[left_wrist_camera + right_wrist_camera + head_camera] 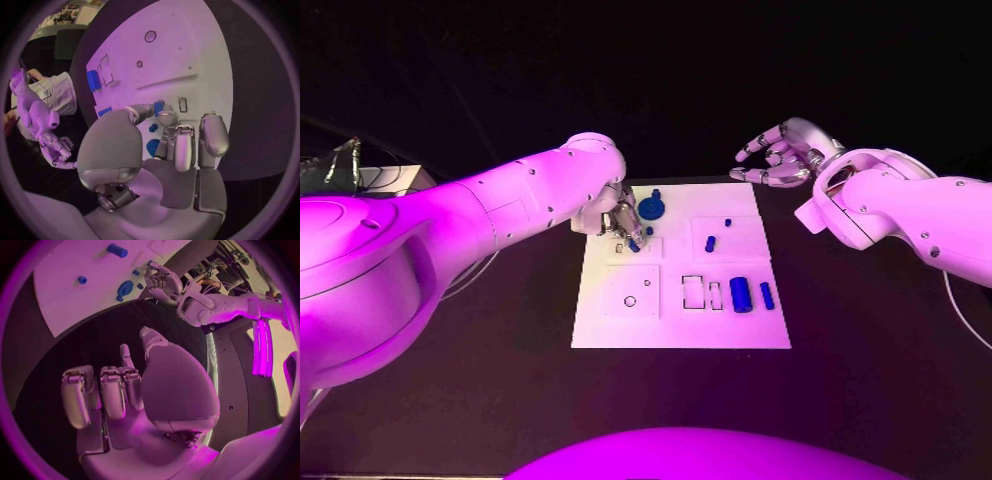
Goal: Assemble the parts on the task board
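1. The task board [678, 330] is a white plate lying in the middle of the black table [877, 380], with a few outlined recesses and two small round holes on its near half.
2. The left hand [623, 222] is low over the board's far-left part. In the head view its own forearm covers the back of it, but the fingers show.
3. In the left wrist view the left hand's fingers [167, 120] curl down around a small blue peg [159, 107] above the board surface. Thumb and a finger seem to pinch it, yet the contact is partly hidden.
4. A round blue disc part [652, 208] lies just beyond that hand near the board's far edge; the hand cuts off part of it.
5. A small blue stub [710, 243] and a tiny blue piece [727, 222] sit on the board's far-right part.
6. Near the right edge a thick blue cylinder [740, 295] lies beside a thinner blue bar [766, 295], not touching.
7. The right hand [783, 153] hovers off the board beyond its far-right corner, over bare table, fingers loosely spread and grasping nothing.
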### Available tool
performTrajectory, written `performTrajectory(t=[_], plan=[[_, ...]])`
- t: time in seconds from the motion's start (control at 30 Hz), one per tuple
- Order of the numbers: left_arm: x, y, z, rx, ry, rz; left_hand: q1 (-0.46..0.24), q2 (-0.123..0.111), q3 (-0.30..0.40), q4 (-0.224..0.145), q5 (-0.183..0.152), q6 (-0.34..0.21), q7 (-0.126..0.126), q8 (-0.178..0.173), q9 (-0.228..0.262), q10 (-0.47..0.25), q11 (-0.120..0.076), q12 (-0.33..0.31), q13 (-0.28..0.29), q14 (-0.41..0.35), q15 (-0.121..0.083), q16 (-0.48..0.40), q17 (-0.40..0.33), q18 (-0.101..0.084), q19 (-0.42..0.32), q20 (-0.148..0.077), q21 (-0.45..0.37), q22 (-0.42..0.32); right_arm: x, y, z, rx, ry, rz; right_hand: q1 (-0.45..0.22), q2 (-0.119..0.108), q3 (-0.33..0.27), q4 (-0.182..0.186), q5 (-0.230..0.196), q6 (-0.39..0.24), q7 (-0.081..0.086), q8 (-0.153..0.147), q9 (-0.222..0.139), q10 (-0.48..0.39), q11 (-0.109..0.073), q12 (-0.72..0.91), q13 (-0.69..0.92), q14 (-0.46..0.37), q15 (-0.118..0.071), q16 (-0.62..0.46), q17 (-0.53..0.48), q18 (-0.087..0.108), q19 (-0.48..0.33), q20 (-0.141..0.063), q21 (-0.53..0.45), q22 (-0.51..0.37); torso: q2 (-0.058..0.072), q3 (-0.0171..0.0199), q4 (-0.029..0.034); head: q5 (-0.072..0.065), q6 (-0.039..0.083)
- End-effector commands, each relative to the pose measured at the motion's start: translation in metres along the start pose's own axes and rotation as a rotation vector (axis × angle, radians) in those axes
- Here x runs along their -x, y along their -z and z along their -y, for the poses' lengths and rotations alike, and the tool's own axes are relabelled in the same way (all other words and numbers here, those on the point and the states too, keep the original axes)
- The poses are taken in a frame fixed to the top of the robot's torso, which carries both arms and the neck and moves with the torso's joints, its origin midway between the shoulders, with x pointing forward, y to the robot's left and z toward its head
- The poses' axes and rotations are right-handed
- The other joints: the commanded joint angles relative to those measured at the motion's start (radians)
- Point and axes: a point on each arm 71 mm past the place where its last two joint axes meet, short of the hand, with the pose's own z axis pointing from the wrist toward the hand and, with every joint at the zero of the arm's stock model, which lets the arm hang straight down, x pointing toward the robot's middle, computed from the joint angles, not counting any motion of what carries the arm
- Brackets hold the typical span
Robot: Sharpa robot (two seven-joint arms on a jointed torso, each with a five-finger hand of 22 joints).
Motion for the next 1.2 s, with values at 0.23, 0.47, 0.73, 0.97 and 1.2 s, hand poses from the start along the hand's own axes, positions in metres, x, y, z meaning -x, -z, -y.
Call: performTrajectory(t=[0.23, 0.47, 0.73, 0.97, 1.2], plan=[[-0.0033, -0.0021, -0.0022, 0.002, -0.01, -0.02, 0.004, 0.016, 0.19, -0.194, 0.006, 0.005, -0.001, 0.003, 0.002, -0.002, 0.001, -0.004, -0.001, 0.09, 0.005, 0.004, 0.216, 0.001, 0.001, 0.004, 0.004, 0.002, -0.0007, 0.0001, 0.0, 0.011, 0.008, -0.01, -0.011, 0.0, -0.002, 0.002, -0.003, -0.006, -0.001, 0.002, 0.001, 0.104, 0.0, 0.002, 0.263, 0.102, -0.002, 0.004, 0.261, -0.014, 0.107, -0.003, 0.002, 0.263, 0.001, 0.0014, 0.0013, -0.004, -0.005], [-0.0034, -0.0023, -0.0012, 0.001, -0.007, -0.018, 0.004, 0.016, 0.19, -0.195, 0.006, 0.005, -0.001, 0.003, 0.002, -0.002, 0.001, -0.004, -0.002, 0.09, 0.005, 0.005, 0.216, 0.001, 0.002, 0.004, 0.005, 0.002, -0.0008, 0.0003, -0.0001, 0.011, 0.008, -0.01, -0.011, 0.0, -0.002, 0.002, -0.003, -0.006, -0.001, 0.002, 0.001, 0.104, 0.0, 0.002, 0.263, 0.102, -0.002, 0.004, 0.261, -0.014, 0.107, -0.003, 0.002, 0.263, 0.0, 0.0004, 0.0005, -0.004, -0.007], [-0.0062, -0.0048, -0.0011, -0.002, 0.002, -0.026, -0.012, 0.011, 0.187, -0.193, 0.001, 0.006, 0.0, 0.001, 0.006, 0.003, 0.002, 0.0, 0.004, 0.09, 0.007, 0.005, 0.218, 0.001, 0.001, 0.005, 0.004, 0.001, -0.0006, 0.0005, 0.0001, 0.011, 0.009, -0.01, -0.011, 0.0, -0.002, 0.002, -0.003, -0.006, -0.001, 0.002, 0.001, 0.104, 0.0, 0.002, 0.263, 0.102, -0.002, 0.004, 0.261, -0.014, 0.107, -0.003, 0.002, 0.263, 0.0, 0.0005, 0.0007, -0.005, -0.009], [-0.0084, -0.0076, -0.002, -0.003, 0.014, -0.021, -0.032, 0.01, 0.175, -0.187, -0.006, 0.009, -0.003, 0.0, 0.011, 0.009, 0.001, 0.005, 0.006, 0.09, 0.006, 0.006, 0.219, 0.001, 0.0, 0.005, 0.004, 0.002, -0.0005, 0.0005, 0.0002, 0.011, 0.009, -0.01, -0.011, 0.0, -0.001, 0.002, -0.003, -0.009, -0.001, 0.004, 0.003, 0.103, 0.0, 0.002, 0.263, 0.102, -0.002, 0.003, 0.26, -0.014, 0.107, -0.003, 0.002, 0.263, -0.001, 0.0013, 0.0015, -0.005, -0.007], [-0.0092, -0.0083, -0.0024, -0.004, 0.019, -0.018, -0.056, 0.01, 0.144, -0.175, -0.013, 0.016, -0.01, -0.002, 0.018, 0.012, -0.003, 0.009, 0.007, 0.091, 0.003, 0.006, 0.22, 0.001, 0.001, 0.004, 0.004, 0.004, -0.0002, 0.0008, 0.0007, 0.01, 0.009, -0.01, -0.011, 0.0, -0.001, 0.002, -0.003, -0.009, -0.001, 0.004, 0.003, 0.103, 0.0, 0.002, 0.263, 0.102, -0.002, 0.003, 0.26, -0.014, 0.107, -0.003, 0.002, 0.263, 0.0, 0.0014, 0.0006, -0.004, -0.008]])
